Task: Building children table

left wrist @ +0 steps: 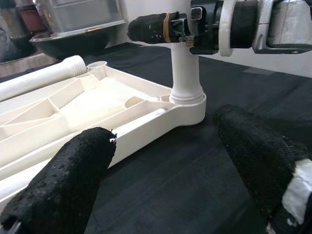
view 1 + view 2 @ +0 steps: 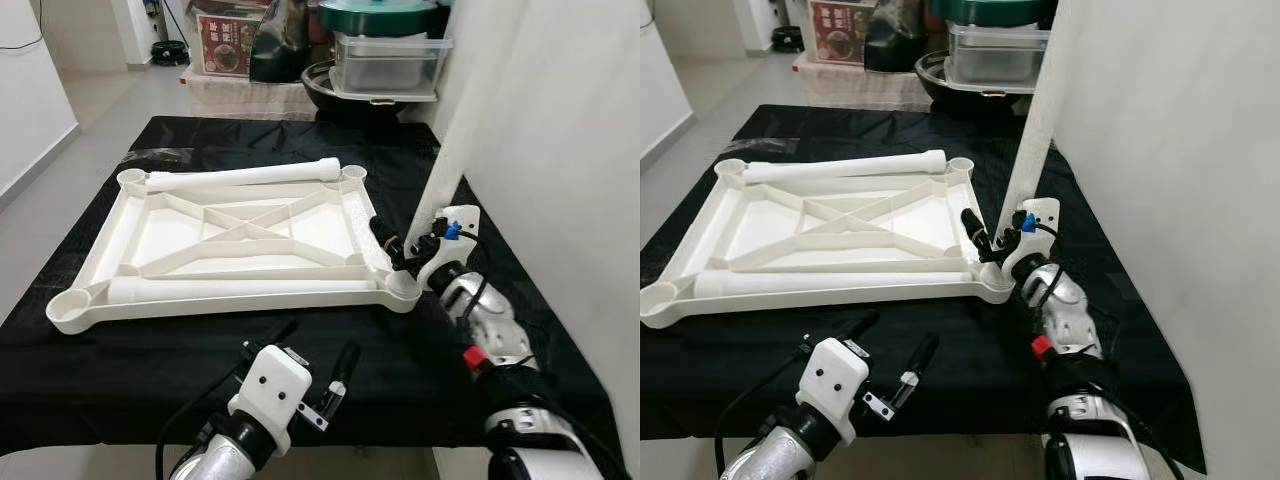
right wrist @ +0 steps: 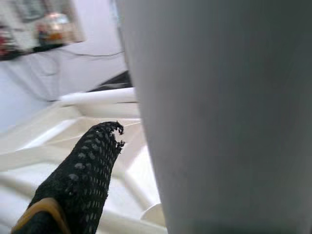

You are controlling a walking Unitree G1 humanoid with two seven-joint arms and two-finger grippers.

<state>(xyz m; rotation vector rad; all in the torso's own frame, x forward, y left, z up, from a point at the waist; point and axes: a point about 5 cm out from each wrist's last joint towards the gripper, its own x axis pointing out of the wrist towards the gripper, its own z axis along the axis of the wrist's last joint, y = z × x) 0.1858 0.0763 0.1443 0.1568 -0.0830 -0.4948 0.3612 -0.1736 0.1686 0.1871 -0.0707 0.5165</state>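
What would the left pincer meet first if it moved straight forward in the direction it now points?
Probably the near right corner socket of the white tabletop, where the upright leg stands, held by the right pincer. The left pincer is open and aimed there, though depth is uncertain.

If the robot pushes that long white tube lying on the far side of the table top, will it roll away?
Probably a little. The white tube is round and smooth, so it likely rolls easily. It rests on the frame between two corner sockets, which may stop it. It looks like hollow plastic, so probably stiff and light.

White walls (image 2: 560, 120) flank a black-draped table (image 2: 120, 370).
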